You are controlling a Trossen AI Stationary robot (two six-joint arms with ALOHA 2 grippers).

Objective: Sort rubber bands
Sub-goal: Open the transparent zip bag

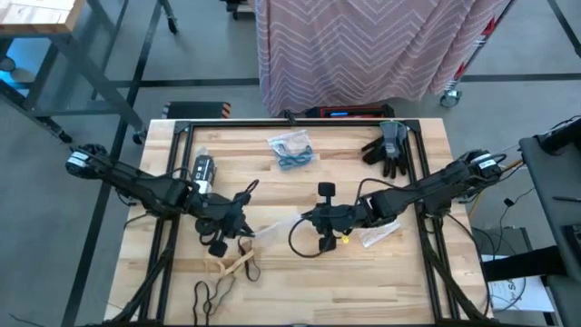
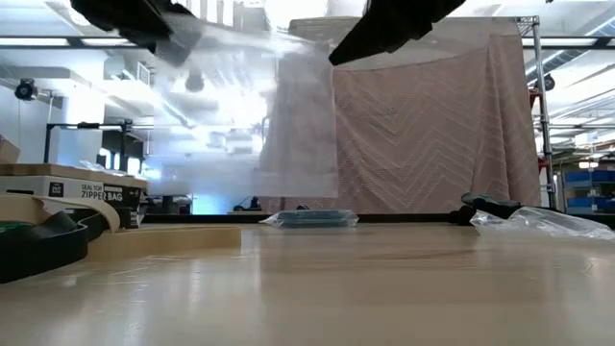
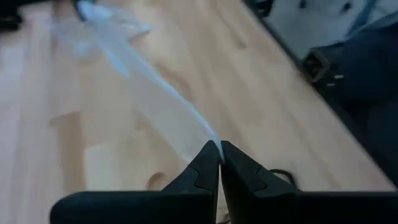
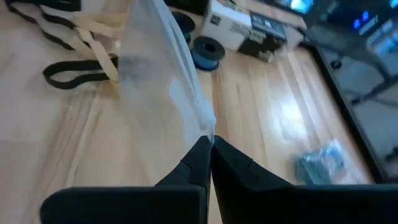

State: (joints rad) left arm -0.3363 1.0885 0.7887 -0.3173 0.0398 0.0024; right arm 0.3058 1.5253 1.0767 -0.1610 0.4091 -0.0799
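So the desk (image 1: 390, 263) is a wooden slab with both arms reaching into the middle of it. Between them hangs one clear plastic bag (image 2: 245, 115), lifted clear of the wood. The left claw (image 3: 219, 152) is clamped tight on one edge of it and the right claw (image 4: 208, 144) is pinched shut on the opposite edge. My guess is they hold it stretched like that so the mouth can be opened for loading.

Counting the rest: one bag with blue rubber bands (image 1: 292, 150) already inside lies at the far side, one more empty bag (image 1: 377, 234) sits under the right arm, a pair of dark gloves (image 1: 388, 148) is in the far right corner, and one box of zipper bags (image 4: 249, 28) is beside the left arm.

The loose rubber bands (image 1: 227, 268) lie at the near-left edge. I count roughly two tan and two black, hard to be sure.
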